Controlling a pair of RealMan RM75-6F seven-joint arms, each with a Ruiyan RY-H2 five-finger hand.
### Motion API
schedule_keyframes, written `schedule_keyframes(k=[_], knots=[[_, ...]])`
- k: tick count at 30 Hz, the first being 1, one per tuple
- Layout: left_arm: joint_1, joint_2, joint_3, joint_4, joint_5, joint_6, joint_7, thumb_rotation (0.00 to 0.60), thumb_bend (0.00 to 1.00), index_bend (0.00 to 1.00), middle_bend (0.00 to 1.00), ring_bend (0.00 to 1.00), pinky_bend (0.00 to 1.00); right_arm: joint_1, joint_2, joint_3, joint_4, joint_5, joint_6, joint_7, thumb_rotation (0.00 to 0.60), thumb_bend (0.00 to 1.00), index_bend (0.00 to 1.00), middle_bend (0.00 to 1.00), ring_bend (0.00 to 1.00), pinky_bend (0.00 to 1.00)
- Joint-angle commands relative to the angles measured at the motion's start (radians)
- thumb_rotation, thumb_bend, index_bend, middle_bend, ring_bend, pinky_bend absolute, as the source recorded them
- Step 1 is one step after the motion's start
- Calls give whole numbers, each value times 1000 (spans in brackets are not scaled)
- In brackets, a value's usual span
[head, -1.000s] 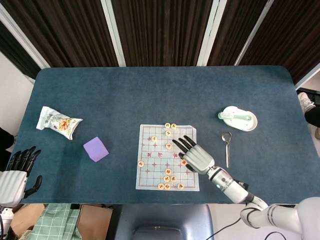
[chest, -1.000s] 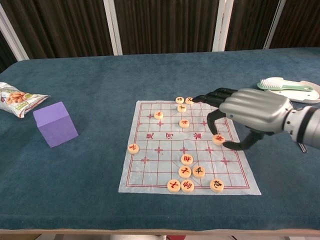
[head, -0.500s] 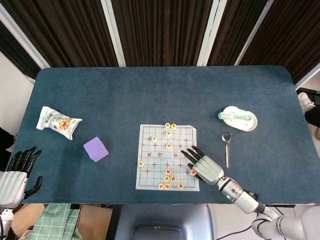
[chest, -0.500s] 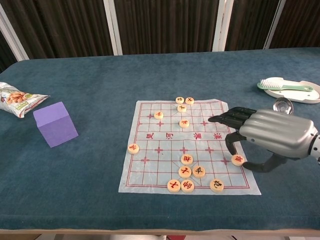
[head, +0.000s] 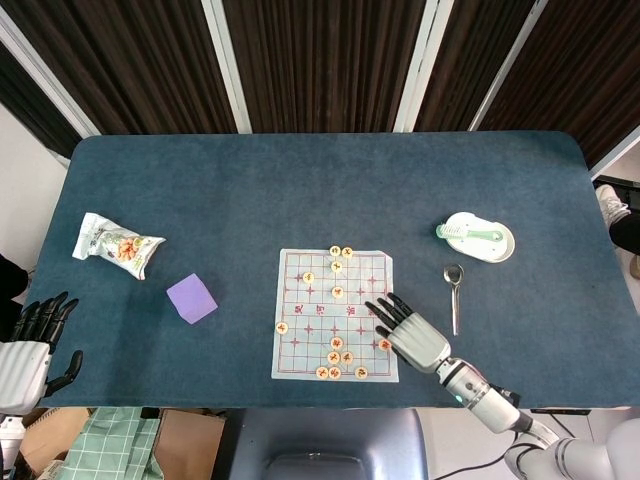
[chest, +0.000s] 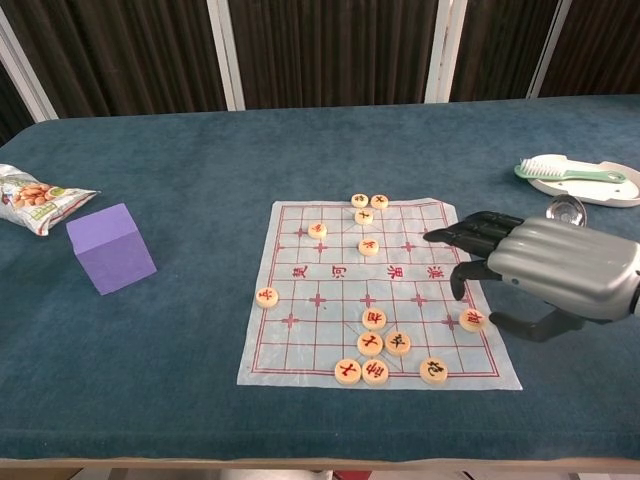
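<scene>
My right robot hand (chest: 545, 270) hovers palm down over the right edge of the chess board (chest: 330, 270), fingers spread and holding nothing. A round chess piece (chest: 473, 320) lies on the board just under my thumb; whether I touch it, I cannot tell. More pieces (chest: 372, 344) sit in a cluster further left of this hand. A spoon (head: 454, 292) and a dish with a brush (head: 478, 237) lie beyond it on the worktop (head: 300, 190). My left robot hand (head: 28, 350) hangs off the worktop's left edge, fingers loosely apart, nearest the purple cube (head: 191, 298) and snack bag (head: 115, 243).
</scene>
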Motion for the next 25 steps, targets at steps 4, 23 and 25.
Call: schedule_keyframes(k=[4,23,25], knots=[[3,1,5,-1,14,10,2,600,460,0,0,0,8,-41,65,-6,-81,-9,75,9,600,562,407,72,0,0],[-13,1,19,-68,-46,-87,152,600,462,0,0,0,7,-426,446,-10,-331,183,478,252,600,367,0,0,0,0],[-16,0,21,-69,-40,-89,155,600,462,0,0,0,7,-427,446,-6,-331,179,465,246,600,366,0,0,0,0]])
